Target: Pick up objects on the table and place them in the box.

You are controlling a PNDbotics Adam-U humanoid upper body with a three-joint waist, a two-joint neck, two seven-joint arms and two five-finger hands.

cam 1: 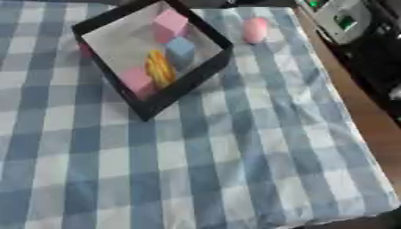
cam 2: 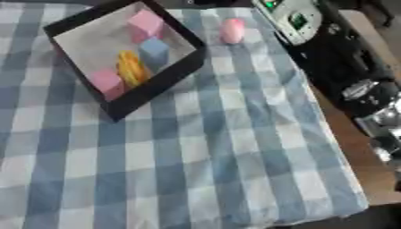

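The robot's right arm [cam 2: 368,96] comes in along the right edge of the right eye view, black with silver joints, beside the bench and off the cloth. Its hand and fingers cannot be made out there, so whether they are open or closed cannot be told. No left hand shows in either view.

The bench [cam 1: 368,120] shows as a brown strip at the right of the frame, and a blue and white checked cloth [cam 1: 235,170] covers the rest of it.

In the upper left of the frame sits a black box [cam 1: 176,94], turned askew so one corner points toward the lower left. Inside it lie a pink block [cam 1: 171,23] toward the top, a light blue block [cam 1: 181,47] just below it, a yellow object [cam 1: 159,68] near the middle, and a second pink block [cam 1: 138,80] toward the lower corner.

A small pink rounded object [cam 1: 254,30] lies on the cloth just right of the box, near the upper edge, apart from the box wall.

A pale part of the right arm with a green patch [cam 1: 341,20] shows at the upper right, off the cloth.
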